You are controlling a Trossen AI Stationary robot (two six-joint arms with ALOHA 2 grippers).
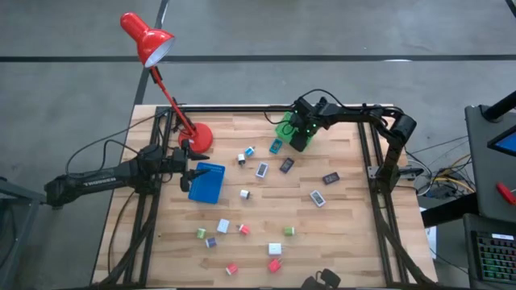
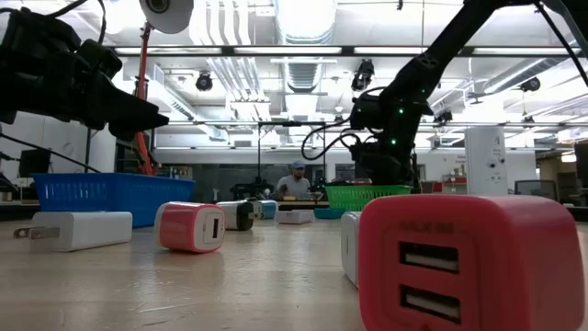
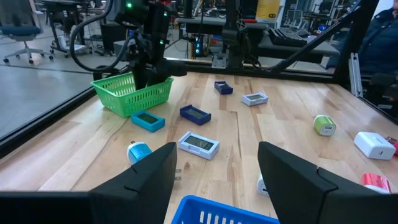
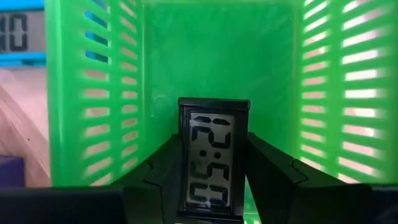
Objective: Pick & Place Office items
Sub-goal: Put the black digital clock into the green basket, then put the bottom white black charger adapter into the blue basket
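My right gripper [image 1: 300,137] hangs over the green basket [image 1: 286,127] at the table's far side, pointing steeply down into it, shut on a small black digital clock [image 4: 213,155]. Other office items lie scattered on the wood: flat clocks [image 1: 262,170] [image 1: 318,197], a teal one [image 1: 275,147] beside the basket, and cube-like chargers, white [image 1: 223,225], red [image 1: 274,265] and green [image 1: 289,231]. My left gripper [image 3: 214,168] waits open at the table's left, just above the blue tray [image 1: 207,183]. My right gripper pinches the black clock by its two long sides [image 4: 184,155] between its two fingers, which lie along the clock. The fingers point down from above into the green basket [image 4: 217,62]. The clock's display faces the wrist camera; whether its lower end touches the basket's floor I cannot tell.
A red desk lamp stands with its base [image 1: 197,137] at the far left, its head [image 1: 149,40] beyond the table edge. Black frame bars run along the table's left, right and far sides. In the low view a red charger [image 2: 469,267] sits very near the front edge.
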